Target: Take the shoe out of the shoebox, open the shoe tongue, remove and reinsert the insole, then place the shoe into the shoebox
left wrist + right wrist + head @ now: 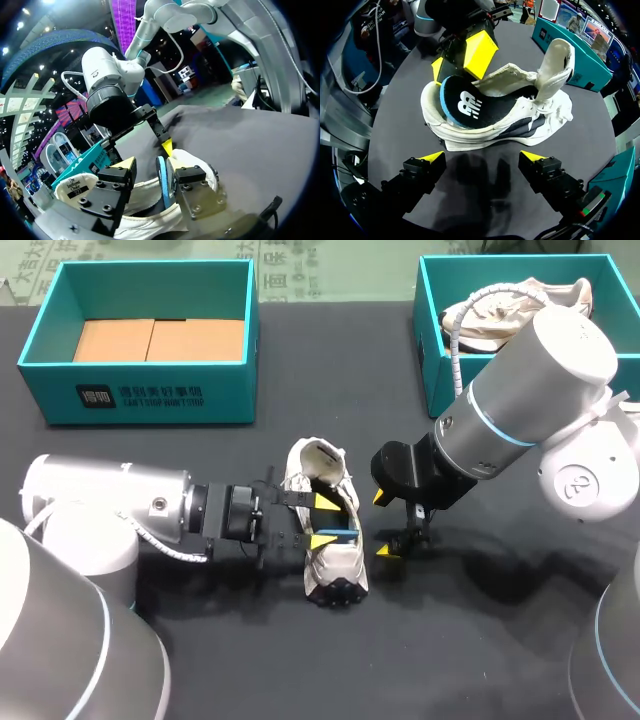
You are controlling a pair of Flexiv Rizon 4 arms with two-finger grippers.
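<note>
Shoe (335, 562) sitting upright mid-table, insole (470, 102) sticking partway out.
The left gripper (322, 521) is straddling the insole, fingers apart, only one touching it. The right gripper (383, 524) is hovering just right of the shoe, fingers spread around nothing.

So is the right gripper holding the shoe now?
No, the right gripper is open with nothing between its fingers, and the shoe lies ahead of it, untouched by it.

The black table (480, 640) bears a white shoe (338, 565) mid-surface — farther back, a left shoebox (140, 390) and a right shoebox (435, 340).
</note>
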